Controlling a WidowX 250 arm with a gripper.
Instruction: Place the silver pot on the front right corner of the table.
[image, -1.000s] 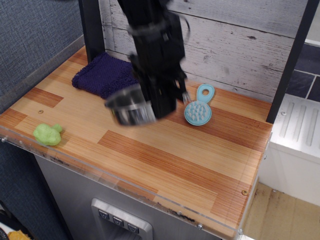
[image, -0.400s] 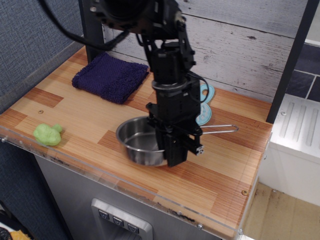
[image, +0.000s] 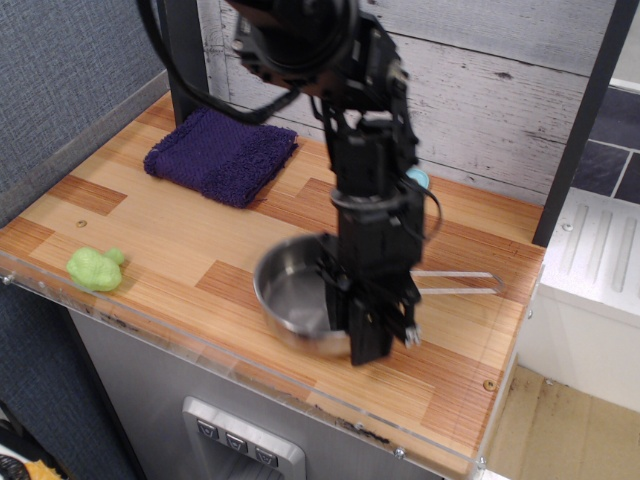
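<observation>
— Item one, the silver pot (image: 295, 300): where does it stand?

— Right of the table's middle, toward the front edge, short of the front right corner. A second ago it is up near the purple towel (image: 218, 152), blurred in mid-carry; since then it travels forward and right, handle swinging out to the right. My reading: the carry is essentially done, the pot being set down where it is.

— Condition of the pot?

— Round, shallow, bright stainless steel, empty, slightly motion-blurred. Long thin wire-loop handle (image: 460, 281) pointing right, roughly level. Whether the base touches the wood I cannot tell.

— The gripper (image: 375, 325)?

— Black, descending over the pot's right rim, jaws clamped on that rim.

— The table (image: 455, 385)?

— Striped light and reddish wood, clear plastic rim; the front right corner carries nothing.

— Remaining entries?

— Blue brush (image: 417, 179), mostly hidden behind the arm; green soft toy (image: 95, 268) front left, well apart.
</observation>
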